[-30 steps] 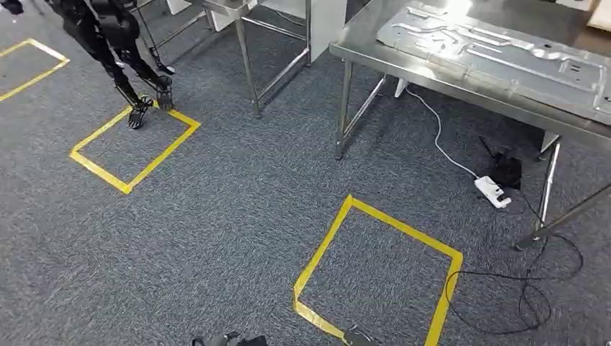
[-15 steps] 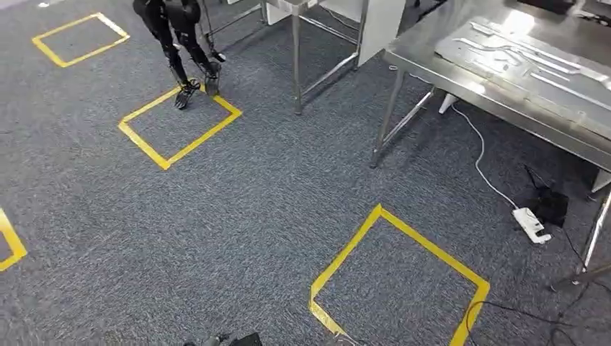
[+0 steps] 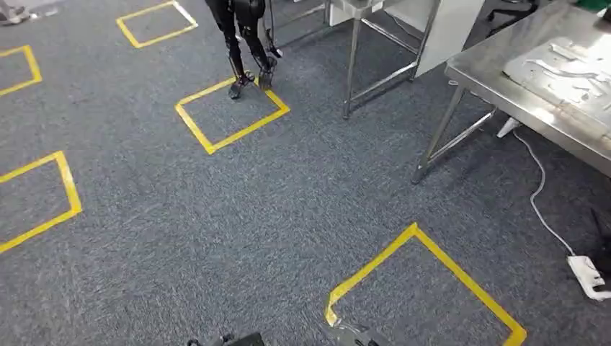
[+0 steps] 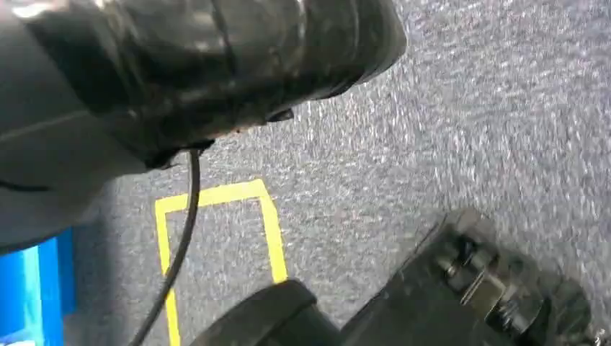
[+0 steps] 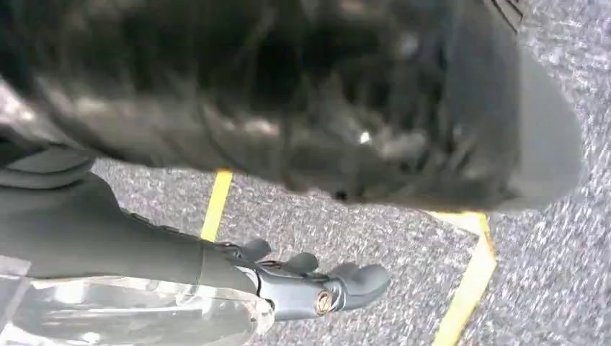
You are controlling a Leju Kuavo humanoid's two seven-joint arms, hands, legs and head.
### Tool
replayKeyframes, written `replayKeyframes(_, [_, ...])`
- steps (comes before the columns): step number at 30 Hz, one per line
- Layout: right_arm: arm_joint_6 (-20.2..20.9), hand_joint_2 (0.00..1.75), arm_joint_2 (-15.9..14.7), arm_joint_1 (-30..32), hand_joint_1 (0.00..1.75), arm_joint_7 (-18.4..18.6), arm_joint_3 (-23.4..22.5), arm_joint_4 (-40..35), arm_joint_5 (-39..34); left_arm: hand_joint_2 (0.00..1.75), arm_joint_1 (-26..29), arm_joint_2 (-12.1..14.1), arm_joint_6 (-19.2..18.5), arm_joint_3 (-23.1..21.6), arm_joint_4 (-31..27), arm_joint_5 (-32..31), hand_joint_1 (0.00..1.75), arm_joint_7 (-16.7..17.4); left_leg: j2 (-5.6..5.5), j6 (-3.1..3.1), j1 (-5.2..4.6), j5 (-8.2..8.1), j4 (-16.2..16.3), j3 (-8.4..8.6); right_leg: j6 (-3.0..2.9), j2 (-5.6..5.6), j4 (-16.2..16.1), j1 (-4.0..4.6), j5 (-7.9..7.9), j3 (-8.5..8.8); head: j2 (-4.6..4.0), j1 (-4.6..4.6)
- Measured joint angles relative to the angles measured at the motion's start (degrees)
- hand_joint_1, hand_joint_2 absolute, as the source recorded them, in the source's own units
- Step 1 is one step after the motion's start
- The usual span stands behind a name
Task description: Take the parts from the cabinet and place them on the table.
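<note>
The clear (image 5: 122,313), glossy thing at the right hand (image 5: 302,285) is its own plastic cover, and the hand is open and empty; the left hand's state I cannot tell.

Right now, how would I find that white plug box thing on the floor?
Look at the shiny steel table on the right of the head view. A white cable trails from under it across the grey carpet to the white power strip at the far right edge. It is the one white block on the floor; the yellow tape squares are flat outlines.
</note>
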Motion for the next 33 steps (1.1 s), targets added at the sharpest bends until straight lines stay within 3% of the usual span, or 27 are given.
replayKeyframes(1, [-0.4, 0.00, 0.0, 0.1, 0.00, 0.1, 0.0, 0.0, -0.3, 0.00, -0.3, 0.0, -0.2, 0.0, 0.0, 0.0, 0.00, 0.0, 2.10, -0.18, 0.05, -1.84, 3.2, -1.56, -0.26, -0.67, 0.0, 0.17, -0.03, 0.03, 0.00, -0.57])
replayKeyframes(2, [-0.5, 0.00, 0.0, 0.4, 0.00, 0.2, 0.0, 0.0, -0.3, 0.00, -0.6, 0.0, -0.3, 0.0, 0.0, -0.1, 0.00, 0.0, 3.08, -0.38, 0.11, -3.87, 7.4, -3.66, -0.36, -1.54, 0.0, 0.37, -0.08, 0.02, 0.00, -0.55])
replayKeyframes(3, [-0.5, 0.00, -0.1, 0.7, 0.00, 0.3, 0.0, 0.1, -0.4, 1.75, -0.8, 0.0, -0.4, 0.0, 0.0, -0.1, 0.00, 0.0, 3.47, -0.49, 0.17, -5.61, 11.8, -5.90, -0.50, -2.53, 0.0, 0.56, -0.18, 0.03, 0.00, -0.55])
replayKeyframes(4, [-0.5, 0.00, -0.2, 0.9, 0.00, 0.3, 0.0, 0.2, -0.4, 1.75, -0.8, 0.0, -0.4, 0.0, 0.0, -0.1, 0.00, -0.1, 3.60, -0.55, 0.19, -6.40, 15.0, -7.58, -0.57, -3.46, 0.0, 0.70, -0.26, 0.03, 0.00, -0.54])
replayKeyframes(5, [-0.5, 0.00, -0.2, 1.1, 0.00, 0.3, 0.0, 0.3, -0.4, 1.75, -0.8, 0.0, -0.4, 0.0, 0.0, -0.1, 0.00, -0.1, 3.68, -0.53, 0.19, -5.85, 15.6, -7.93, -0.62, -4.20, 0.0, 0.79, -0.33, 0.05, 0.00, -0.55])
replayKeyframes(6, [-0.5, 0.00, -0.2, 1.1, 0.00, 0.3, 0.0, 0.3, -0.4, 1.75, -0.7, 0.0, -0.4, 0.0, 0.0, -0.2, 0.00, -0.1, 3.79, -0.41, 0.19, -4.40, 13.8, -7.08, -0.64, -4.82, 0.0, 0.86, -0.42, 0.08, 0.00, -0.55])
replayKeyframes(7, [-0.6, 0.00, -0.2, 1.0, 0.00, 0.4, 0.0, 0.3, -0.5, 1.75, -0.7, 0.0, -0.6, 0.0, 0.0, -0.6, 0.00, -0.1, 4.08, -0.14, 0.17, -2.03, 9.7, -5.00, -0.62, -5.49, 0.0, 0.93, -0.51, 0.20, 0.00, -0.57])
replayKeyframes(8, [-0.7, 0.00, -0.2, 1.0, 0.00, 0.7, 0.0, 0.3, -0.5, 1.75, -0.8, 0.1, -0.8, -0.1, 0.0, -1.0, 0.00, -0.2, 5.11, 0.32, -0.04, 0.51, 4.4, -2.14, -0.53, -6.11, 0.0, 1.01, -0.67, 0.42, 0.00, -0.55])
replayKeyframes(9, [-0.9, 0.00, -0.2, 1.1, 0.00, 1.2, 0.0, 0.3, -0.6, 1.75, -1.0, 0.2, -1.2, -0.2, 0.0, -1.7, 0.00, -0.3, 8.28, 0.98, -0.60, 1.69, -0.4, 0.42, -0.43, -6.64, 0.0, 1.07, -0.84, 0.67, 0.00, -0.57])
replayKeyframes(10, [-1.2, 0.00, -0.2, 1.3, 0.00, 1.8, 0.0, 0.4, -0.7, 1.75, -1.6, 0.2, -1.7, -0.3, 0.0, -2.5, 0.00, -0.7, 8.86, 1.12, -1.34, 0.83, -1.6, 1.00, -0.08, -7.34, 0.0, 1.35, -1.07, 0.65, 0.00, -0.57])
replayKeyframes(11, [-1.6, 0.00, -0.2, 1.5, 0.00, 2.4, 0.0, 0.5, -0.8, 1.75, -2.0, 0.2, -1.9, -0.4, 0.0, -3.0, 0.00, -1.0, 8.20, 1.51, -1.22, 1.19, -1.6, 0.85, 0.19, -7.81, -0.1, 1.39, -1.11, 0.70, 0.00, -0.44])
replayKeyframes(13, [-1.8, 0.00, -0.1, 2.1, 0.00, 2.9, 0.0, 0.5, -1.4, 1.75, -2.2, 0.3, -2.3, -0.7, 0.0, -3.4, 0.00, -1.2, 6.80, 1.69, -1.39, 1.10, -1.7, 0.70, 0.55, -9.20, -0.4, 1.38, -1.28, 1.16, 0.00, -0.46])
replayKeyframes(14, [-1.9, 0.00, 0.0, 2.3, 0.00, 3.1, 0.0, 0.5, -1.5, 1.75, -2.2, 0.3, -2.6, -0.8, 0.0, -3.6, 0.00, -1.4, 6.09, 2.12, -1.10, 1.36, -2.5, 1.20, 1.04, -9.78, -0.5, 1.65, -1.56, 1.65, 0.00, -0.50])
replayKeyframes(15, [-2.0, 0.00, -0.1, 2.6, 0.00, 3.2, 0.0, 0.5, -1.6, 0.00, -2.1, 0.3, -2.8, -0.9, 0.0, -3.6, 0.00, -1.7, 5.61, 2.32, -0.72, 1.75, -3.2, 1.78, 1.34, -7.37, 0.4, 1.17, -2.20, 1.49, 0.00, -0.33])
replayKeyframes(16, [-2.1, 0.00, -0.1, 2.8, 0.00, 3.1, 0.0, 0.5, -1.6, 0.00, -2.3, 0.3, -3.1, -1.1, 0.0, -3.6, 0.00, -1.9, 4.96, 2.43, -0.56, 1.82, -3.4, 1.95, 1.49, -4.69, 2.4, 1.15, -3.45, 0.47, 0.00, -0.24])
replayKeyframes(17, [-2.4, 0.00, -0.1, 3.1, 0.00, 2.9, 0.0, 0.5, -1.6, 0.00, -2.7, 0.3, -3.6, -1.2, 0.0, -3.6, 0.00, -2.0, 4.53, 2.83, -0.55, 1.92, -3.4, 1.89, 1.43, -3.13, 6.3, 1.12, -5.53, -1.51, 0.00, 0.04])
replayKeyframes(19, [-2.8, 0.00, -0.1, 3.9, 0.00, 1.7, 0.0, 0.6, -1.6, 0.00, -2.9, 0.3, -4.5, -1.4, 0.0, -3.8, 0.00, -1.8, 2.95, 2.97, -0.60, 1.84, -3.3, 1.87, 1.53, -2.25, 15.2, 1.08, -9.05, -6.20, 0.00, 0.04])
replayKeyframes(20, [-2.8, 0.00, -0.1, 4.2, 0.00, 1.2, 0.0, 0.6, -1.6, 0.00, -2.8, 0.3, -4.7, -1.5, 0.0, -4.1, 0.00, -1.5, 2.15, 2.95, -0.59, 1.82, -3.1, 1.86, 1.65, -2.24, 17.4, 1.03, -9.08, -7.68, 0.00, 0.07])
replayKeyframes(21, [-2.8, 0.00, -0.1, 4.3, 0.00, 0.9, 0.0, 0.6, -1.4, 0.00, -2.6, 0.3, -4.9, -1.7, 0.0, -4.2, 0.00, -1.4, 1.35, 2.90, -0.56, 1.76, -3.0, 1.88, 1.75, -2.24, 16.8, 0.86, -7.74, -7.77, 0.00, 0.04])
replayKeyframes(23, [-2.7, 0.00, -0.1, 4.2, 0.00, 0.3, 0.0, 0.6, -1.0, 0.00, -2.5, 0.3, -5.1, -1.7, 0.0, -4.4, 0.00, -1.3, -0.30, 2.55, -0.37, 1.52, -2.5, 1.88, 1.95, -1.96, 9.3, 0.30, -2.47, -4.82, 0.00, 0.02])
replayKeyframes(24, [-2.7, 0.00, -0.1, 4.2, 0.00, 0.3, 0.0, 0.6, -0.9, 1.75, -2.6, 0.2, -5.2, -1.8, 0.0, -4.7, 0.00, -1.3, -1.18, 2.14, -0.17, 1.23, -2.0, 1.82, 2.18, -0.74, 3.9, -0.09, 0.29, -2.38, 0.00, 0.09])
replayKeyframes(25, [-2.7, 0.00, 0.0, 4.2, 0.00, 0.3, 0.0, 0.6, -0.9, 1.75, -2.6, 0.2, -5.3, -1.9, 0.0, -5.0, 0.00, -1.3, -1.91, 1.68, -0.27, 0.92, -1.4, 1.36, 2.26, 2.65, 2.1, -0.50, -0.71, -1.44, 0.00, 0.07])
replayKeyframes(26, [-2.8, 0.00, 0.2, 4.2, 0.00, 0.3, 0.0, 0.6, -0.9, 1.75, -2.7, 0.2, -5.4, -2.0, 0.0, -5.4, 0.00, -1.2, -2.57, 1.37, -0.19, 0.74, -0.7, 0.85, 1.86, 2.96, 1.6, -0.38, -0.68, -1.52, 0.00, 0.11])
replayKeyframes(29, [-2.8, 0.00, 0.2, 4.4, 0.00, 0.4, 0.0, 0.7, -0.9, 1.75, -2.2, 0.2, -5.4, -2.7, 0.0, -5.8, 0.00, -1.2, -4.21, 0.30, 0.15, 1.32, -1.5, 0.43, 0.68, 0.93, 1.6, 0.15, -0.48, -1.10, 0.00, 0.26])
replayKeyframes(30, [-2.8, 0.00, 0.3, 4.3, 0.00, 0.4, 0.0, 0.7, -0.9, 1.75, -1.9, 0.3, -5.3, -2.8, 0.0, -5.8, 0.00, -1.2, -3.24, 0.17, 0.17, 1.17, -1.1, 0.19, 0.08, 0.16, 1.1, -0.18, -0.14, -0.97, 0.00, 0.22])
replayKeyframes(31, [-2.8, 0.00, 0.3, 4.3, 0.00, 0.4, 0.0, 0.7, -0.9, 1.75, -1.9, 0.3, -5.3, -2.8, 0.0, -5.8, 0.00, -1.3, 0.25, -0.02, -0.16, 0.02, 0.4, -0.38, -0.20, -0.36, 0.9, -0.02, -0.01, -0.83, 0.00, -0.19])
replayKeyframes(33, [-2.9, 0.00, 0.3, 4.3, 0.00, 0.4, 0.0, 0.7, -0.9, 1.75, -1.9, 0.3, -5.2, -2.8, 0.0, -5.8, 0.00, -1.3, 0.90, -0.08, -0.15, -0.42, 1.1, -0.66, -0.27, -0.48, 0.8, -0.01, -0.02, -0.81, 0.00, -0.30])
